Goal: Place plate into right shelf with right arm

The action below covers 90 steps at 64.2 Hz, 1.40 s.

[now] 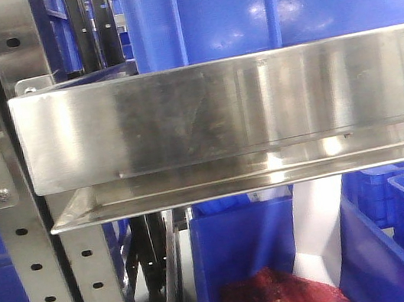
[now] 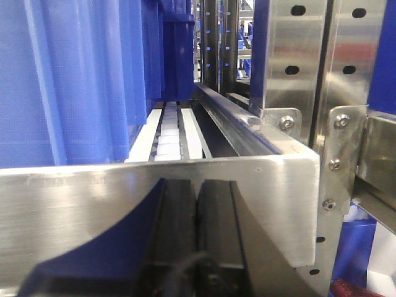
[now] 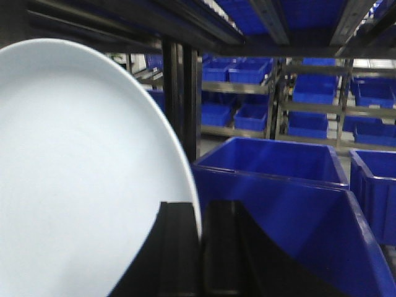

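- Right gripper [image 3: 199,210]: black fingers [image 3: 176,247] clamped on the rim of the plate, one pad on each face, rim seated in the narrow slot between them.
- Plate [image 3: 80,173]: white, round, carried on edge and nearly upright, rising up and to the left of the grip; not yet resting on any visible surface.
- Handling, as judged: rigid and glazed, hence slippery and brittle; moderate weight hung well away from the grip, so prone to pivot or slide in the pads. Best held at the rim as here, deep and firm, with slow wrist turns and no knock against steel.
- Just right of the plate: dark uprights [image 3: 179,93], close to its curved edge; likeliest place for a chip.
- Right of and below the plate: open blue bin [image 3: 278,185], thick front wall near the fingers; little room downward.
- Above the plate: dark shelf members low overhead; free room apparently forward, past the uprights.
- Front view: broad brushed front lip [image 1: 218,109] of the right shelf [image 1: 56,299], a hard edge to clear on entry; plate not identifiable with certainty there.
- Left gripper [image 2: 198,185]: fingers pressed together, holding nothing, close before a steel lip; no plate in that view.
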Each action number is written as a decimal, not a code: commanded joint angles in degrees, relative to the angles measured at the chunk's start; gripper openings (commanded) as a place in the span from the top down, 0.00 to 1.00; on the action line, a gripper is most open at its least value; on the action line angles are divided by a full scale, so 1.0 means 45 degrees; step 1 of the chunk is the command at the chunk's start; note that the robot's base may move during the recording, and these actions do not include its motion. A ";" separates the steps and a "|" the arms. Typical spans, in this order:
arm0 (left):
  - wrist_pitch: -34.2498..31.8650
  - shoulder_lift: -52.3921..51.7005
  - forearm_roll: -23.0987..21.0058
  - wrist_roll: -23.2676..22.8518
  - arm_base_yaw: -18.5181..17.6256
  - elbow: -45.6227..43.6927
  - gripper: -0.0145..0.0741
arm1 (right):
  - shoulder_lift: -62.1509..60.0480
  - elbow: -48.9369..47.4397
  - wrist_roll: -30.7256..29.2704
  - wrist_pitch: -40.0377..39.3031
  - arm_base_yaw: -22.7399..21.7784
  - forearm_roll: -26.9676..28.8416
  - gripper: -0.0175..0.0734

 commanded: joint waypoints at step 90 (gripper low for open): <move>-0.1131 -0.0149 -0.0028 -0.0031 0.0022 0.0119 0.89 | 0.7055 -0.4368 -0.0057 0.0882 -0.2679 -0.0870 0.13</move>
